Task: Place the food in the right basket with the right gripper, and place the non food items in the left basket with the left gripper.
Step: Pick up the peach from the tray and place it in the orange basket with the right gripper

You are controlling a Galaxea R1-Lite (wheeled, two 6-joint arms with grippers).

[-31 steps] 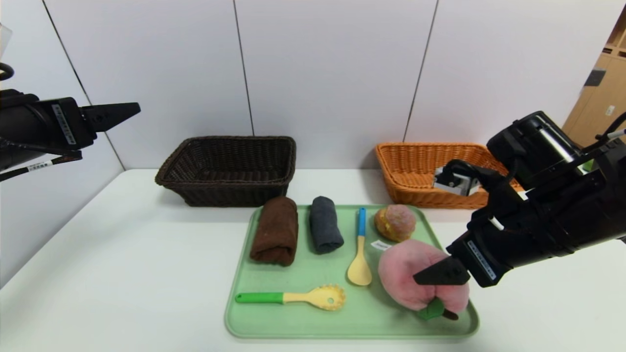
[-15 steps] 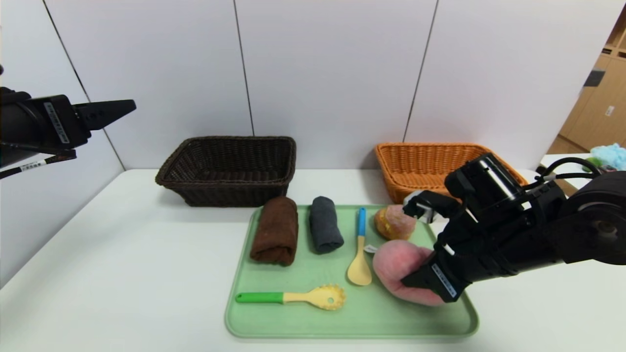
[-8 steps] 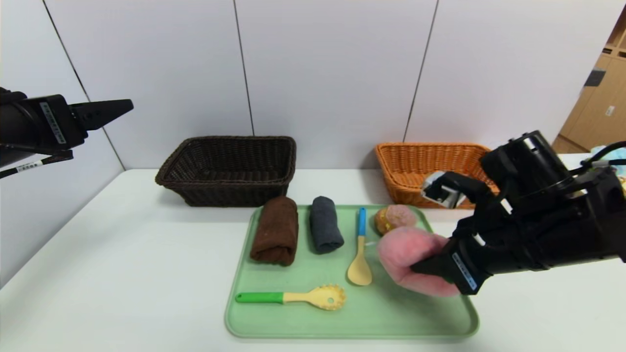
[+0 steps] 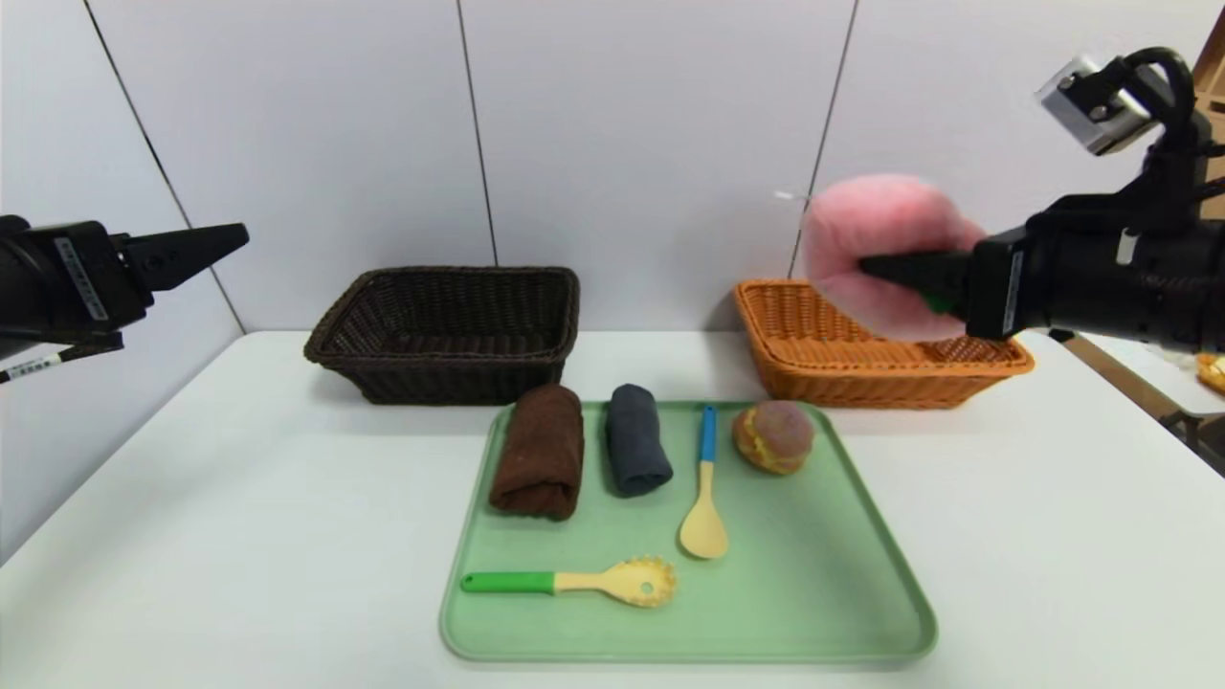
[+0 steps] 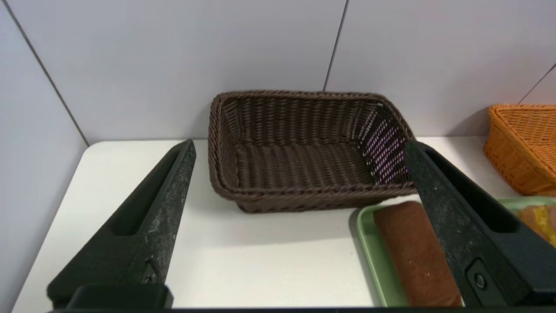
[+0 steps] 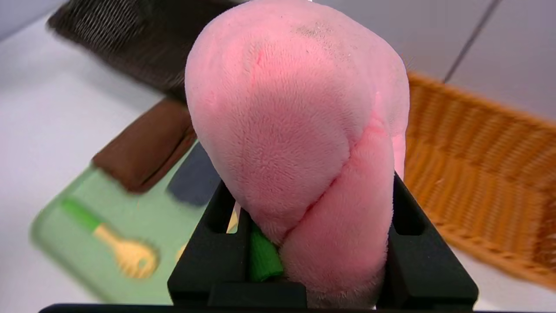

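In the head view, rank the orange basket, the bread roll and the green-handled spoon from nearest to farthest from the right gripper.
1. orange basket, just below the right gripper
2. bread roll, tray's far right corner
3. green-handled spoon, tray's near left

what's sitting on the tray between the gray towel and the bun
In the head view, the blue-handled spoon lies on the tray between the gray towel and the bun, touching neither.

**Materials & finishes**

Plush peach (image 4: pixel 885 251): fuzzy pink cloth. Brown basket (image 4: pixel 450 330) & orange basket (image 4: pixel 842 354): woven wicker, rough. Tray (image 4: pixel 813 612): smooth matt green plastic. Rolled towels (image 4: pixel 538 452): soft cloth. Spoons (image 4: pixel 703 488): smooth plastic. Table (image 4: pixel 239 536): smooth white.
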